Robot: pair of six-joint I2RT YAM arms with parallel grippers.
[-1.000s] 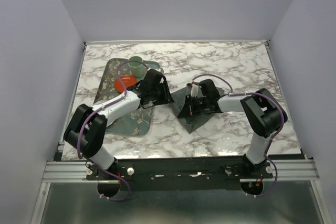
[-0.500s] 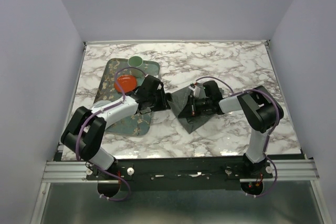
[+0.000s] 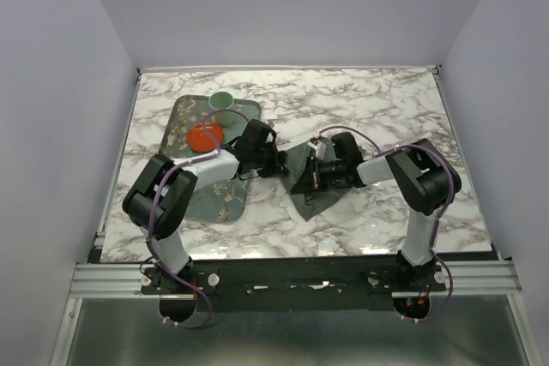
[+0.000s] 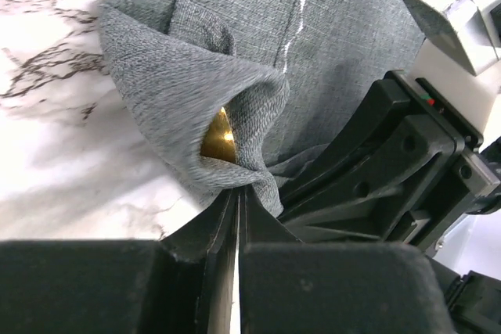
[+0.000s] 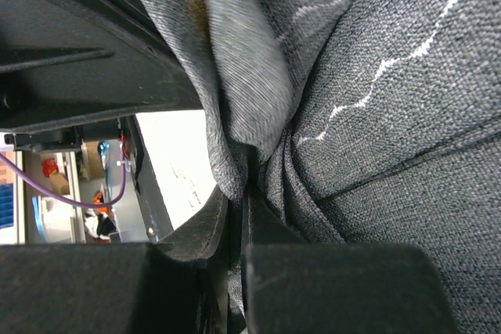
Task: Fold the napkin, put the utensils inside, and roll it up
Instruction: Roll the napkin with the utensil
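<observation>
The dark grey napkin (image 3: pixel 310 199) lies bunched on the marble table between my two grippers. My left gripper (image 3: pixel 283 165) is at its left edge, shut on a rolled fold of the cloth (image 4: pixel 180 91), jaws pinched together (image 4: pixel 239 197). Inside that fold a bit of a gold utensil (image 4: pixel 218 137) shows; the rest of the utensils is hidden. My right gripper (image 3: pixel 316 176) faces the left one from the right and is shut on a cloth fold (image 5: pixel 241 193). The napkin (image 5: pixel 391 76) fills the right half of the right wrist view.
A green floral tray (image 3: pixel 219 199) lies to the left of the napkin with a red bowl (image 3: pixel 204 135) and a green cup (image 3: pixel 222 102) on it. The marble table (image 3: pixel 386 109) ends at walls behind and a metal rail in front.
My left gripper has moved down and shut on the napkin's left edge. The cloth now looks narrower. The right gripper has barely moved.
</observation>
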